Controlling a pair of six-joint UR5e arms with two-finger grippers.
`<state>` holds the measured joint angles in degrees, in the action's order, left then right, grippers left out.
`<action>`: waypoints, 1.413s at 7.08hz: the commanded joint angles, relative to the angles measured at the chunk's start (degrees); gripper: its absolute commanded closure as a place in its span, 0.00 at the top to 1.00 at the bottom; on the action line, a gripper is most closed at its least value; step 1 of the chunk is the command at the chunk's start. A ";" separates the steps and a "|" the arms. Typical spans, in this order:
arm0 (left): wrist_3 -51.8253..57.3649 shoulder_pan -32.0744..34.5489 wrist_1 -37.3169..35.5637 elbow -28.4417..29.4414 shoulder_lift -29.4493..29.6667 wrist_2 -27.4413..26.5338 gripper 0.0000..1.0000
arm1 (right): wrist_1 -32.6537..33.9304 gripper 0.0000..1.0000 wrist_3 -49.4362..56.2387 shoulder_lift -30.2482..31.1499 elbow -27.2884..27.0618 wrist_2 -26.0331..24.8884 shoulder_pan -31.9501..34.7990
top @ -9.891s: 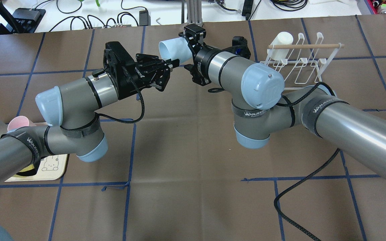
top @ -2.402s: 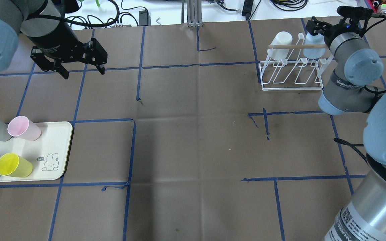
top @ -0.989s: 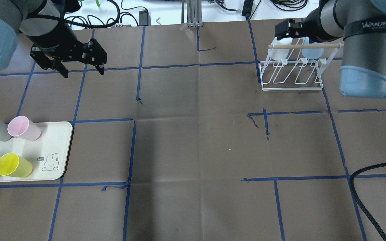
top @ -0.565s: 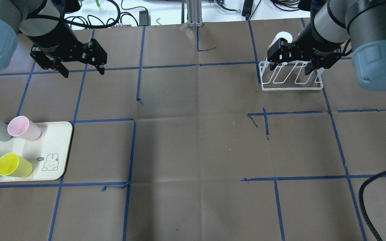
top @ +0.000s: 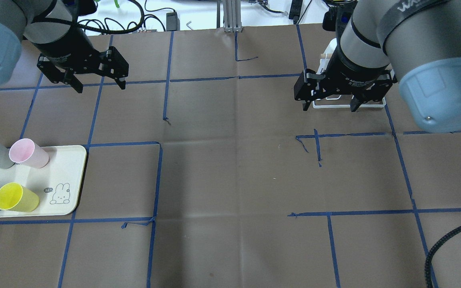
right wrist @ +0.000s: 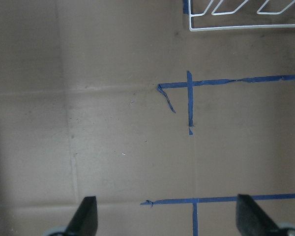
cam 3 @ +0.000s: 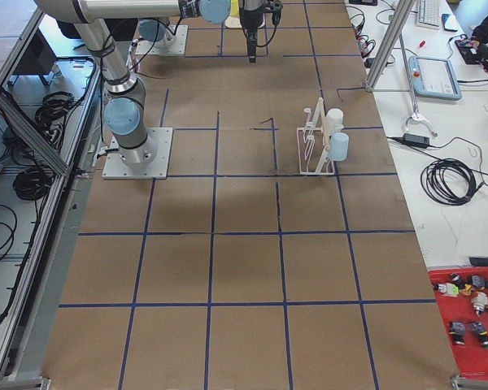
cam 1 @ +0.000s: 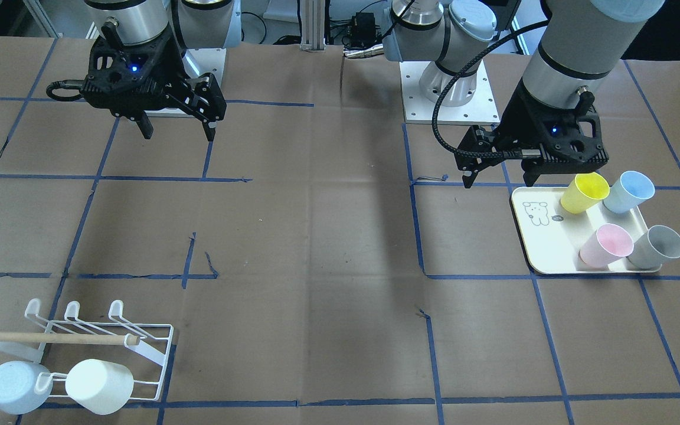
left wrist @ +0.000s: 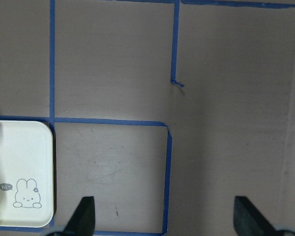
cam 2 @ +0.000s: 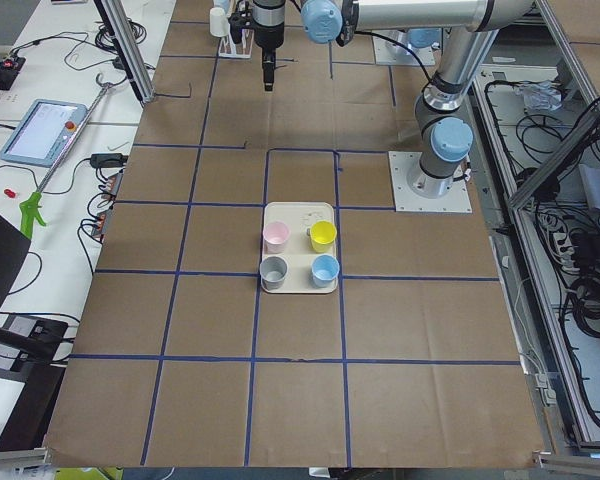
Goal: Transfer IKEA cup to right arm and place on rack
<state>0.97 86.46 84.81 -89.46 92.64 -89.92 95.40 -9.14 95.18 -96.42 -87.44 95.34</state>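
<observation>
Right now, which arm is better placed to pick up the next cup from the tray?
Left. The left tool hangs open on the side of the table that holds the tray, whose corner its wrist camera sees. The right tool, open too, is on the half with the rack.
</observation>
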 commanded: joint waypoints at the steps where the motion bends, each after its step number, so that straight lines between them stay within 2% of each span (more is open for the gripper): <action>1: 0.00 0.03 0.00 -0.01 0.00 0.01 0.99 | -2.31 1.00 0.61 0.26 0.70 1.49 -3.47; 10: -0.09 0.03 0.00 -0.01 0.00 0.01 0.99 | -3.82 1.00 0.70 0.79 0.62 0.96 -1.91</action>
<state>0.88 86.48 84.81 -89.47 92.64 -89.91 91.57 -8.44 96.00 -95.80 -86.45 93.31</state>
